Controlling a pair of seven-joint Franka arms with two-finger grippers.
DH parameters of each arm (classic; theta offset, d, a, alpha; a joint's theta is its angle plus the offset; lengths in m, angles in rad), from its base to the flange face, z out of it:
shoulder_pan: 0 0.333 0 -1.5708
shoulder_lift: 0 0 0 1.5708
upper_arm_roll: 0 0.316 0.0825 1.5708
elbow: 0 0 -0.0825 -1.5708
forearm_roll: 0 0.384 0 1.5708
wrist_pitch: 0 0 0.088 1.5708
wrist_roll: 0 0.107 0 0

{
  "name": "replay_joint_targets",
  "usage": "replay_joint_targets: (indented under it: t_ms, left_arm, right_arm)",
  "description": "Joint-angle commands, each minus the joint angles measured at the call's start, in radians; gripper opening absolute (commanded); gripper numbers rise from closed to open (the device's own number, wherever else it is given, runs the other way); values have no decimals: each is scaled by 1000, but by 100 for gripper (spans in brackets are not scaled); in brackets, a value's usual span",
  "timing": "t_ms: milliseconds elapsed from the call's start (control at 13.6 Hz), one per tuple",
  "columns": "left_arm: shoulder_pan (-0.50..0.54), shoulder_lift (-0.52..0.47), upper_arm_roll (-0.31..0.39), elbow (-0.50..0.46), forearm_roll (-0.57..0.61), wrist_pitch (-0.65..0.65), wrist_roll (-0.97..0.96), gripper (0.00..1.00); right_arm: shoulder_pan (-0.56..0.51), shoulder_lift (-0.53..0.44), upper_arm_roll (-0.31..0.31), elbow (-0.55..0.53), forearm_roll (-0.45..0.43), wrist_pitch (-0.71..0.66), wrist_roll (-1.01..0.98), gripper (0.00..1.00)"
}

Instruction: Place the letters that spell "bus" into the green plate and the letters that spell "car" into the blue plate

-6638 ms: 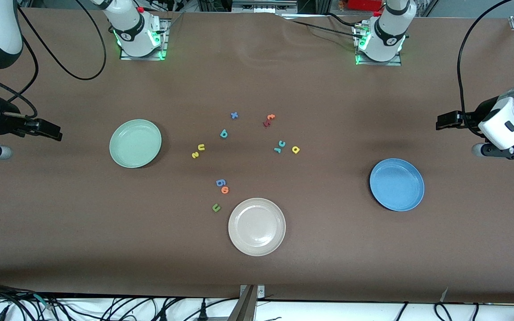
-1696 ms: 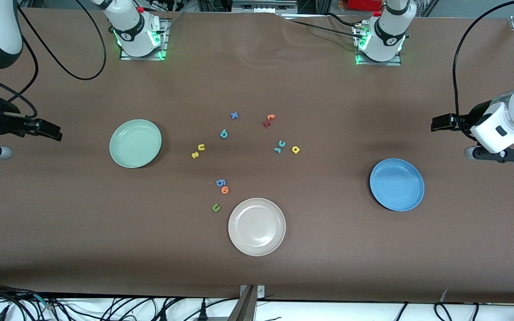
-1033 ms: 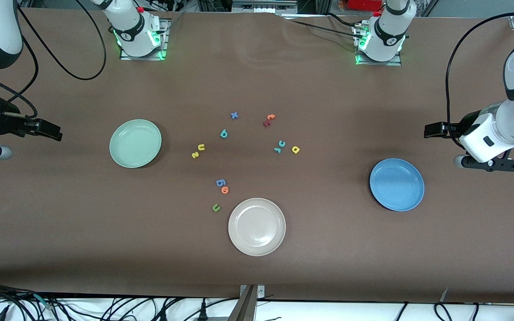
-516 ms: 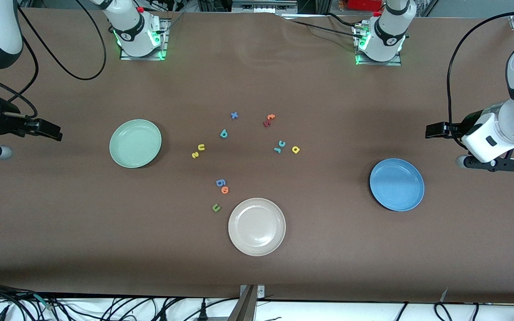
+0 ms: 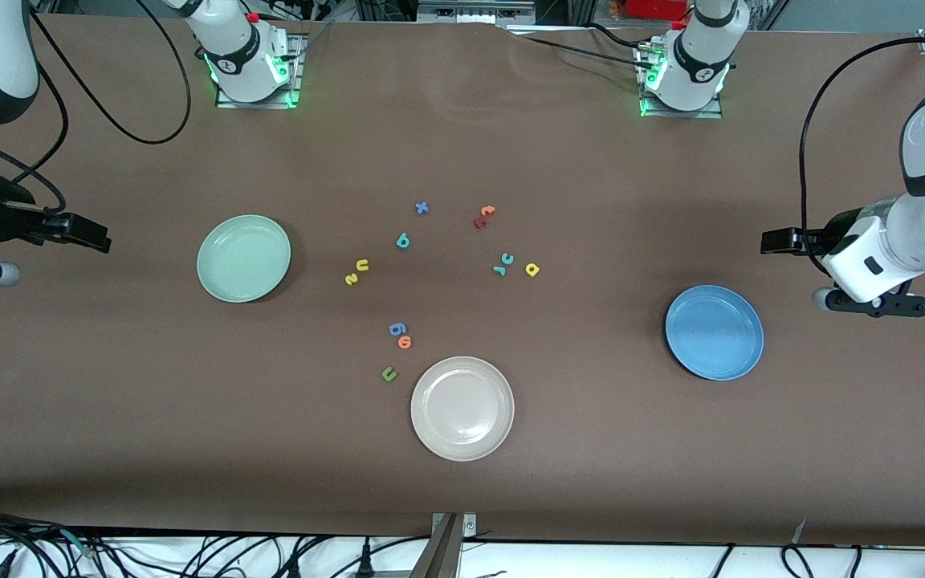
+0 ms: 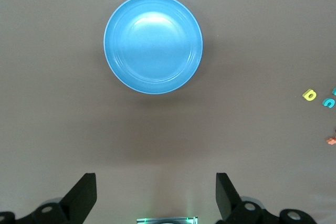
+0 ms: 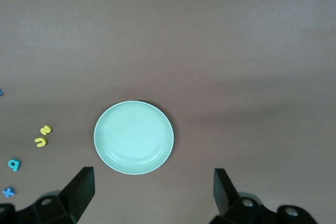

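- The letters that spell "bus": teal "b" (image 5: pixel 403 240), yellow "u" (image 5: pixel 363 265) and yellow "s" (image 5: pixel 352 278), loose on the table (image 5: pixel 462 482) near its middle, between the green plate (image 5: pixel 243 258) and the other letter group; the u and s lie just beside each other.
- The letters that spell "car": teal "c" (image 5: pixel 507 258), teal "r" (image 5: pixel 499 270) and yellow "a" (image 5: pixel 532 270), clustered toward the blue plate (image 5: pixel 714 331) but well apart from it.
- Handling, as judged: tiny foam pieces, likely very light, soft and low-lying; each calls for a top-down pinch across its outer edges, with care not to nudge a neighbour.
- All three plates hold nothing.
- Left gripper (image 6: pixel 155 195): over bare table near the blue plate, fingers spread wide, holding nothing.
- Right gripper (image 7: pixel 152 192): waits over the table's end beside the green plate, fingers spread wide, holding nothing.
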Motion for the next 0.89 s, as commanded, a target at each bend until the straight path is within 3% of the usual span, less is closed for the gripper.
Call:
replay_joint_targets:
  t_ms: [0, 369, 811]
  left_arm:
    - [1, 9, -2, 24, 13, -5, 5, 100]
    - [4, 7, -2, 24, -5, -5, 12, 100]
    - [4, 6, -2, 24, -5, -5, 12, 100]
  right_arm:
    - [3, -14, -7, -2, -17, -19, 11, 100]
    - [12, -14, -1, -4, -17, -21, 78, 100]
    - [100, 18, 80, -10, -4, -16, 504, 100]
